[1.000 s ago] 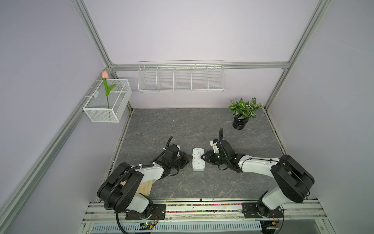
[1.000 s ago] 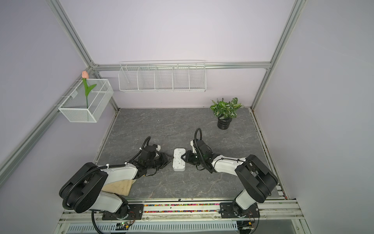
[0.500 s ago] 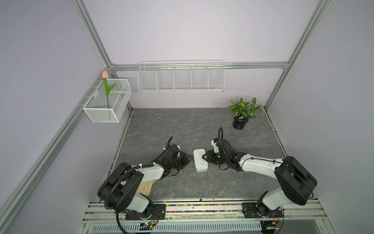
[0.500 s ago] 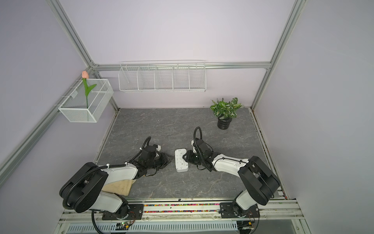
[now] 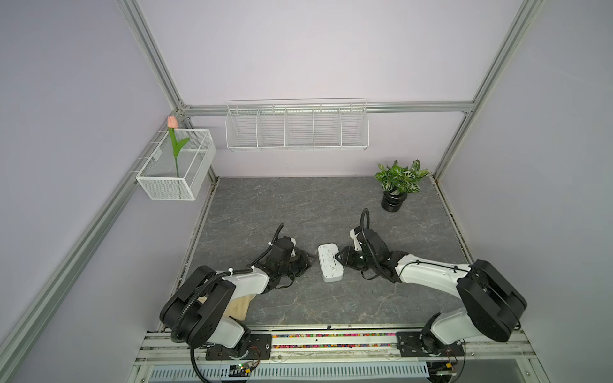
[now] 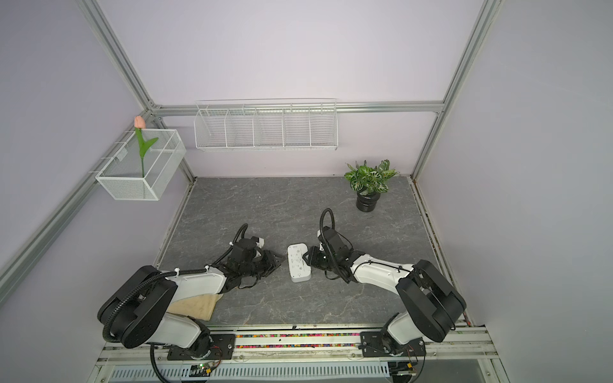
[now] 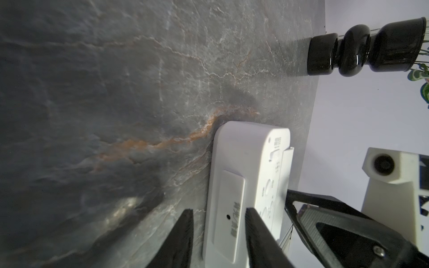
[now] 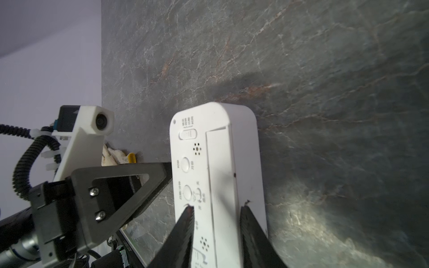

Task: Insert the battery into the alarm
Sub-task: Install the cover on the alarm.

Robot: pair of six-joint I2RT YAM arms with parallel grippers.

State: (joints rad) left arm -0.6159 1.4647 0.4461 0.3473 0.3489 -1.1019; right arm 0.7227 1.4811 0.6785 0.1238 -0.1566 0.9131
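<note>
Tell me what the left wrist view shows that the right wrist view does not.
Only the left wrist view: the black plant pot and the right arm's wrist camera. Only the right wrist view: the left arm's wrist camera and a small yellow object. Both: the white alarm on the grey table.

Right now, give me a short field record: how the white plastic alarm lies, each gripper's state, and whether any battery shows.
alarm: white rounded-rectangular plastic, flat on the grey marbled tabletop, button side up
left gripper: open, empty, close beside the alarm
right gripper: jaws parted at the alarm's opposite edge; grip unclear
battery: none visible
elsewhere: potted plant in a black pot, far corner
</note>
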